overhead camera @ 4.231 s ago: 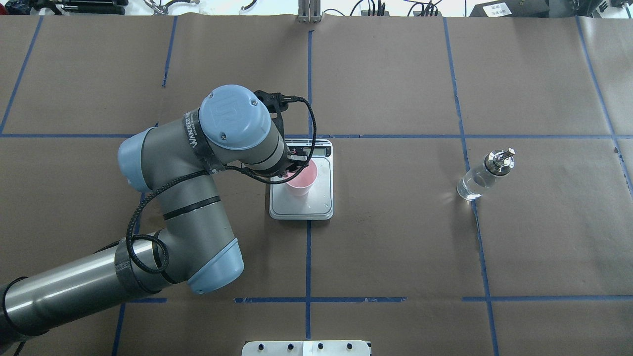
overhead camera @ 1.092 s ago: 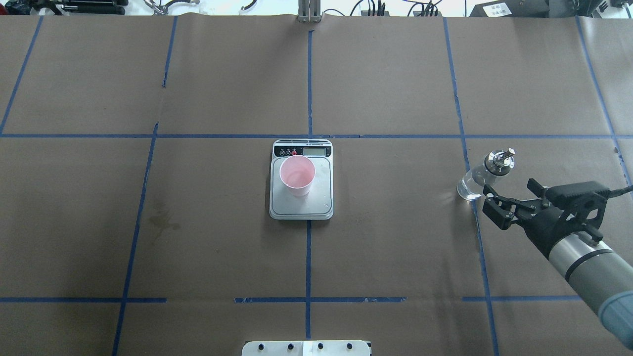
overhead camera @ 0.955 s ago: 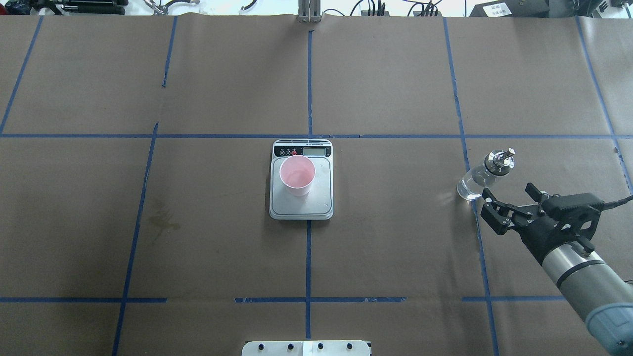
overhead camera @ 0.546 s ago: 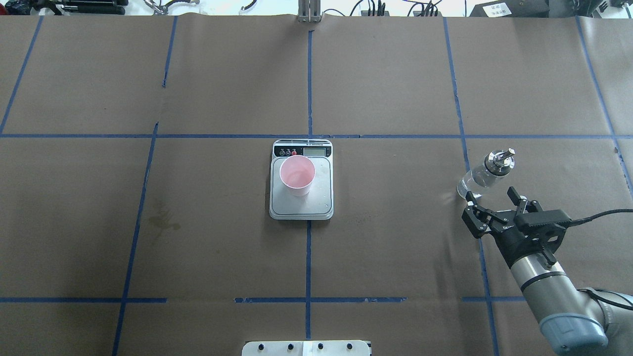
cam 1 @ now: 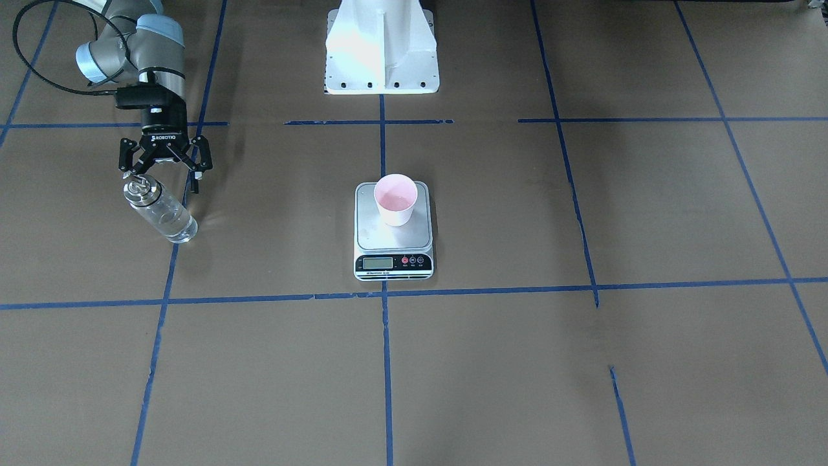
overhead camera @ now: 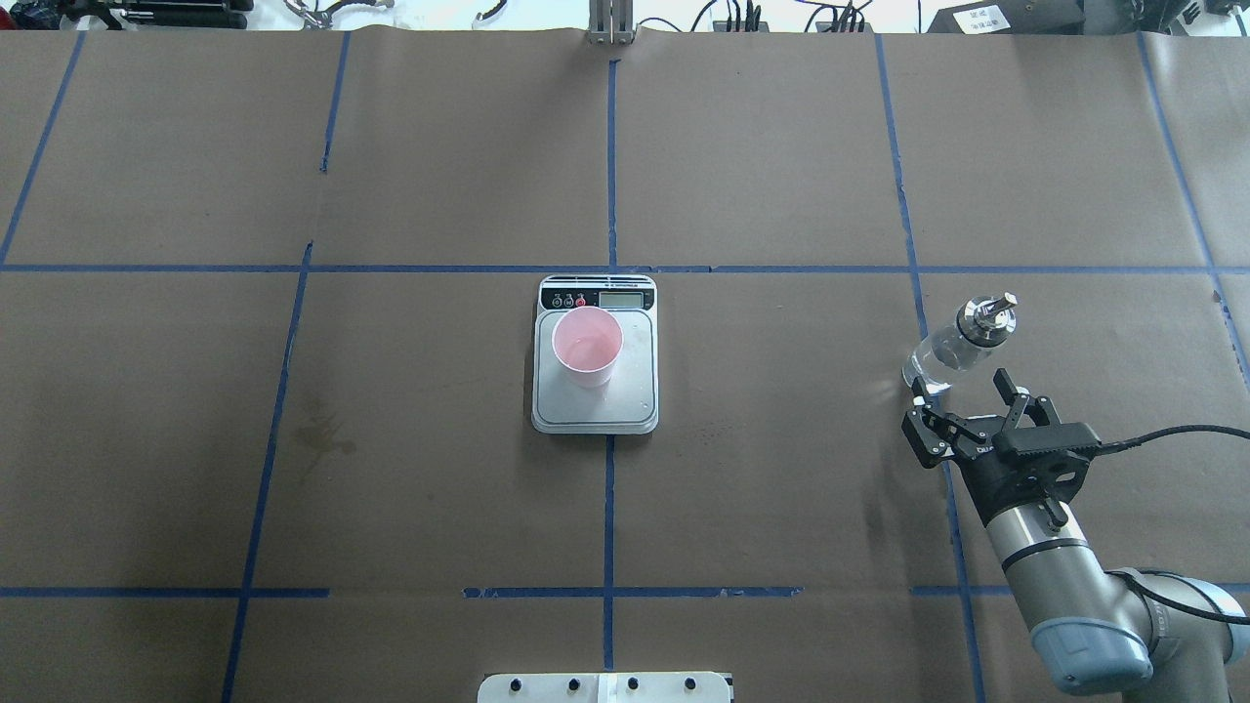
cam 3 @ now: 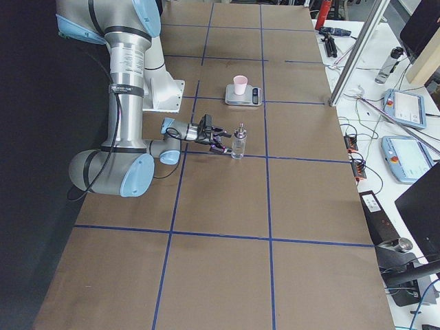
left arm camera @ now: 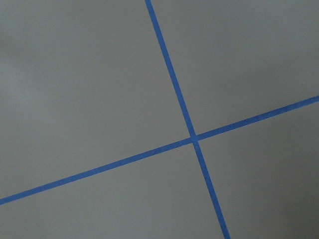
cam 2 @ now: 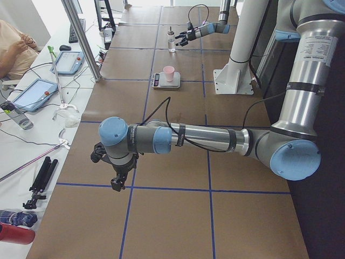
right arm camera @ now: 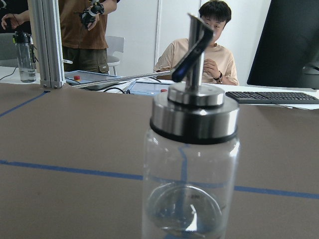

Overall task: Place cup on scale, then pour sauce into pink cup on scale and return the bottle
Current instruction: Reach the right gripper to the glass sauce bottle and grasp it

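Finding the right gripper with jaws spread wide, gripping nothing. Noting it lying low and level, pointed at the bottle, tips just short of the glass or perhaps starting to flank its base (overhead angle too steep to settle which). Recording the bottle standing upright on the table, on a blue tape line, silver pourer cap on top. Seeing the sauce through the glass, clear and colourless. Logging the cup sitting upright on the scale, about the middle of the platform, well apart from the bottle. Observing the left gripper in the left side view only, hanging over the table's near end, far from the scale; declining to judge whether its jaws are apart or together.
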Robot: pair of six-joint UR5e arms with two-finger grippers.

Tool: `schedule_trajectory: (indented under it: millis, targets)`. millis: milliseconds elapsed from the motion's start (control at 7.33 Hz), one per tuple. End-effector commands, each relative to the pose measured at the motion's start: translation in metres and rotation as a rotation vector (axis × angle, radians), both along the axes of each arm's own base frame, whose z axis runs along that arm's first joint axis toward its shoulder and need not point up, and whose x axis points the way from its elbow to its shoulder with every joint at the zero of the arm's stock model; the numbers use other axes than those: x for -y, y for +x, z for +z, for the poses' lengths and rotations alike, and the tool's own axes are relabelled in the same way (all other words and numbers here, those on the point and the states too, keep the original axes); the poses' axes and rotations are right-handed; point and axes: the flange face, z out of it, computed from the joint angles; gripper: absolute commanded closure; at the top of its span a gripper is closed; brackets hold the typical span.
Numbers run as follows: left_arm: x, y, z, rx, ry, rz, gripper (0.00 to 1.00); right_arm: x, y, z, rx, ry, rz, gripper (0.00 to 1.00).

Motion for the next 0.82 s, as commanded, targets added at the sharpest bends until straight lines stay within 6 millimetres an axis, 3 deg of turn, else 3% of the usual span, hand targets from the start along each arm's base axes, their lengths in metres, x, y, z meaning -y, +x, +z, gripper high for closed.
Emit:
schedule_trajectory:
  millis: [0, 682]
  targets:
    - [0.000, 0.001, 0.000, 0.000, -0.002, 0.001, 0.00, 0.003, -0.005, -0.007, 0.004, 0.020, 0.029, 0.00]
    - [0.000, 0.000, 0.000, 0.000, 0.000, 0.000, 0.00, 0.019, 0.001, 0.004, -0.029, 0.034, 0.089, 0.00]
